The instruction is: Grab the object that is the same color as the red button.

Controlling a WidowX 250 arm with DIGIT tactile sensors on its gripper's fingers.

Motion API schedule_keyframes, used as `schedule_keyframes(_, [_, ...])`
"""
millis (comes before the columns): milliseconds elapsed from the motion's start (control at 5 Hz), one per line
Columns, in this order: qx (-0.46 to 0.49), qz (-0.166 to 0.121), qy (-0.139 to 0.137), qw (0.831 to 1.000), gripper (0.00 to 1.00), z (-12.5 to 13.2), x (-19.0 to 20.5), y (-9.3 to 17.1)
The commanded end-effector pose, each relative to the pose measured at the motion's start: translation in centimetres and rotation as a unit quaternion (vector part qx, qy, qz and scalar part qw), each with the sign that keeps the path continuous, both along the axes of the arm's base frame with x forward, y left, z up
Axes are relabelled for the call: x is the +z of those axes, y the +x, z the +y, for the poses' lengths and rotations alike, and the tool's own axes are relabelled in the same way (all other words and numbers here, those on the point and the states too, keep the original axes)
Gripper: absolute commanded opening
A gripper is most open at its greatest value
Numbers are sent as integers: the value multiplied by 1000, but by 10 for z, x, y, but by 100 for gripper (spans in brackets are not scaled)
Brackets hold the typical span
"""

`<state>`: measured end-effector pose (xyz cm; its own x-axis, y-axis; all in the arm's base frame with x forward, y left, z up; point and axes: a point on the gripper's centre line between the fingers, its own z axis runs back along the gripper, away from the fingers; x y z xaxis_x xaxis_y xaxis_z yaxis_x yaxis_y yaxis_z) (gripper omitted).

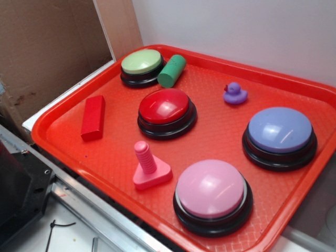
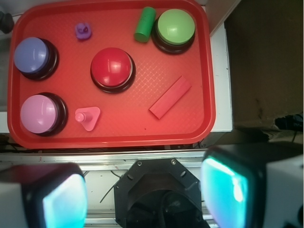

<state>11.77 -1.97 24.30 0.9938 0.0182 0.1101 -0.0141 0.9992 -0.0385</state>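
A small matte red block (image 1: 93, 118) (image 2: 170, 97) lies flat on the left side of the red tray (image 1: 220, 79) (image 2: 205, 71). The glossy red button (image 1: 166, 112) (image 2: 112, 69) on its black base sits mid-tray, to the right of the block in the exterior view. In the wrist view my gripper (image 2: 145, 190) is open, its two cyan-padded fingers (image 2: 64, 202) far apart with nothing between them. It hangs high above the robot base, off the tray's near edge. The gripper does not show in the exterior view.
On the tray also stand a pale green button (image 1: 142, 66), a green cylinder (image 1: 171, 71), a purple duck (image 1: 234, 93), a blue-violet button (image 1: 280, 136), a pink button (image 1: 211, 195) and a pink bolt piece (image 1: 149, 167). Cardboard (image 1: 47, 47) rises at the left. The black robot base (image 2: 159, 194) lies below.
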Motion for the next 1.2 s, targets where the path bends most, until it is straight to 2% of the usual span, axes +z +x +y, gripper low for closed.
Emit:
schedule_keyframes(0, [0, 0, 0, 1000, 100, 0, 0, 0])
schedule_keyframes(400, [60, -3, -7, 998, 100, 8, 0, 25])
schedule_keyframes(600, [183, 36, 6, 982, 100, 29, -13, 42])
schedule_keyframes(800, [304, 35, -4, 952, 100, 47, -19, 47])
schedule_keyframes(1000, [420, 35, -21, 907, 100, 65, -28, 47])
